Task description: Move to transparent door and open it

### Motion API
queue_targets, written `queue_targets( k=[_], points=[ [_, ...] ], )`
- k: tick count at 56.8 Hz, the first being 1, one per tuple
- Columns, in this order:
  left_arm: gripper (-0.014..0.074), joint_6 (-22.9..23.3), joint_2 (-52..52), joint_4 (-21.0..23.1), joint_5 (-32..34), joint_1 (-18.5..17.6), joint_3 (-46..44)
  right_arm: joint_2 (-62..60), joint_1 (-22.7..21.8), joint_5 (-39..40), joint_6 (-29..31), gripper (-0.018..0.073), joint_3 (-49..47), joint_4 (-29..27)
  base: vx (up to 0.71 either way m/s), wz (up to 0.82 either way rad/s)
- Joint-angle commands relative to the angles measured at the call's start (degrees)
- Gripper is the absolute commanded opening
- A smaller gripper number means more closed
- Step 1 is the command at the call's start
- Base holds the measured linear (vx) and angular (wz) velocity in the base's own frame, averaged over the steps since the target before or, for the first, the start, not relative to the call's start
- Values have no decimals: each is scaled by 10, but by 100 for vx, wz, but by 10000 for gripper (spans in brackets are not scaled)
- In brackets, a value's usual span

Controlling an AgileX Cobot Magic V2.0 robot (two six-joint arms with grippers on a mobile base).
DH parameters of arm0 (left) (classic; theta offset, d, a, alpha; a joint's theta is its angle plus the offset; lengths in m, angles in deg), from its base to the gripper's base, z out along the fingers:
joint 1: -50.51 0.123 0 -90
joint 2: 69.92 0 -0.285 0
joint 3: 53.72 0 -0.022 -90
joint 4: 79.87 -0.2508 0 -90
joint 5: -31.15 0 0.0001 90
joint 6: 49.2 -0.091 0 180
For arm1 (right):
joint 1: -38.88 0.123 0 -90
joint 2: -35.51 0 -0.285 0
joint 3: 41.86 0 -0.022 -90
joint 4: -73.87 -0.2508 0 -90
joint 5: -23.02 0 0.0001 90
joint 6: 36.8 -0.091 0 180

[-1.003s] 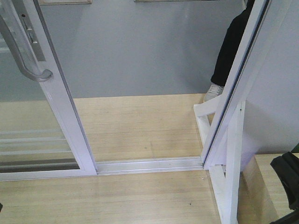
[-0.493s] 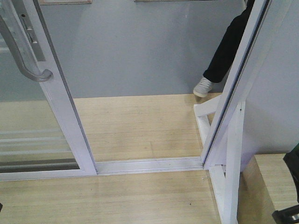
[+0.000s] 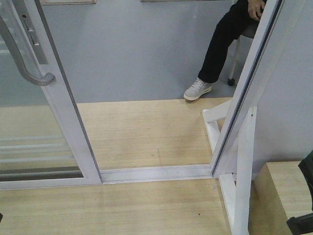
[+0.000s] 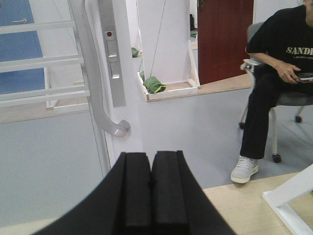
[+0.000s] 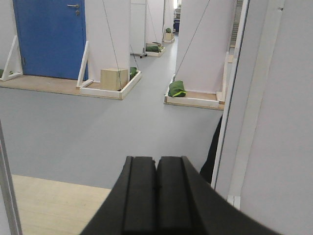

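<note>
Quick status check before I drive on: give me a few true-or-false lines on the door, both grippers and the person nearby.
1. The glass door is slid aside, leaving a gap. True.
2. The left gripper grips the door handle. False: its jaws are shut on nothing, short of the handle.
3. The right gripper is open. False: its jaws are shut.
4. A seated person is beyond the doorway. True.
5. The floor track is blocked. False: nothing lies on it.
</note>
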Motion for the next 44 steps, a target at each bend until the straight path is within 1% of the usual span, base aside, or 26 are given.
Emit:
queue_targets(
  k=[1,4,44],
  points=[
    [-6,5,-3,2,48,-3,8,-9,-2,47,3,-6,3,21,0,0],
    [-6,5,-3,2,48,-3,8,-9,-2,47,3,-6,3,29,0,0],
    [-6,5,-3,2,48,-3,8,-9,-2,47,2,-6,3,28,0,0]
  ],
)
